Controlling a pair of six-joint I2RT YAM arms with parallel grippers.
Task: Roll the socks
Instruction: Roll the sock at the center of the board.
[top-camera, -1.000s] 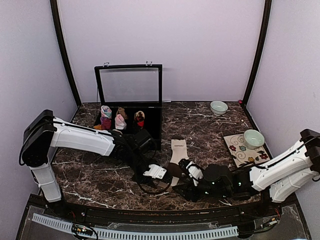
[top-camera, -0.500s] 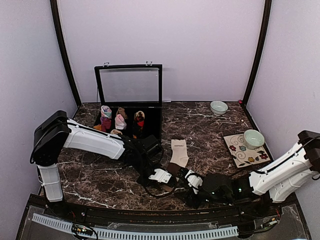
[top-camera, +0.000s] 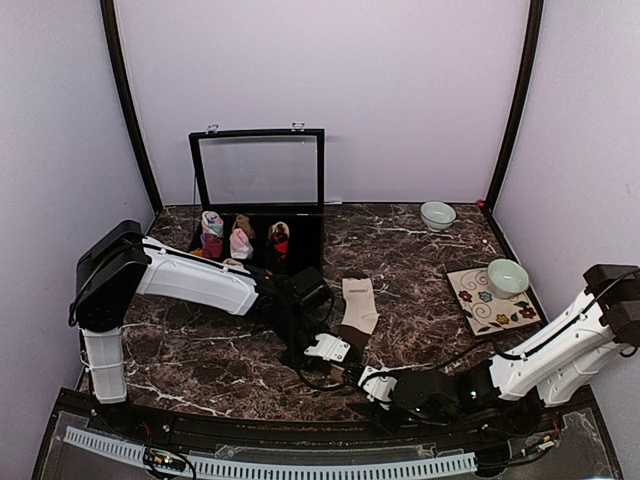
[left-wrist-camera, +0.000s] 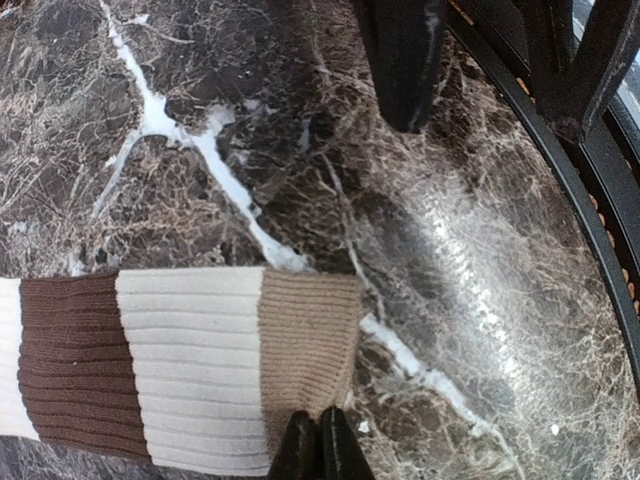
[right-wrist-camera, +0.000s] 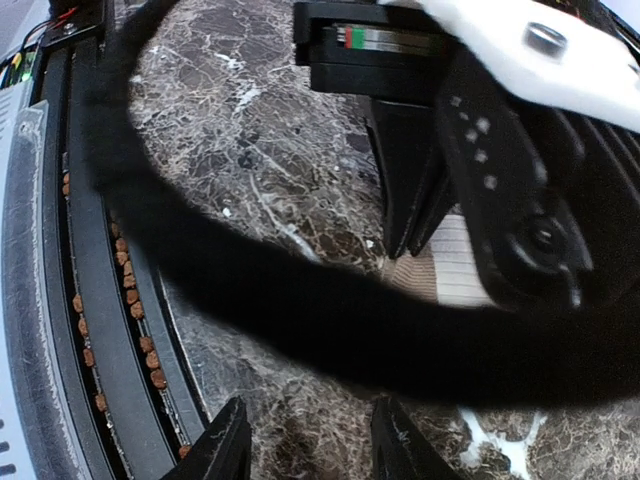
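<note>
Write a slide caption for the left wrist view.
Left arm's shut jaws meet the tan cuff edge of a cream-and-brown sock on the marble table.

Left arm stretching toward centre, wrist bending down; left end effector pointing down, jaws pressing together. Right arm lying low, stretching leftward; right end effector holding jaws apart.

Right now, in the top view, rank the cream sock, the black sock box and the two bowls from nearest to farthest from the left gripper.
1. Cream sock, right at the left gripper's jaws.
2. Black box, back left.
3. Back bowl and mat bowl, far right: too close to call.
</note>
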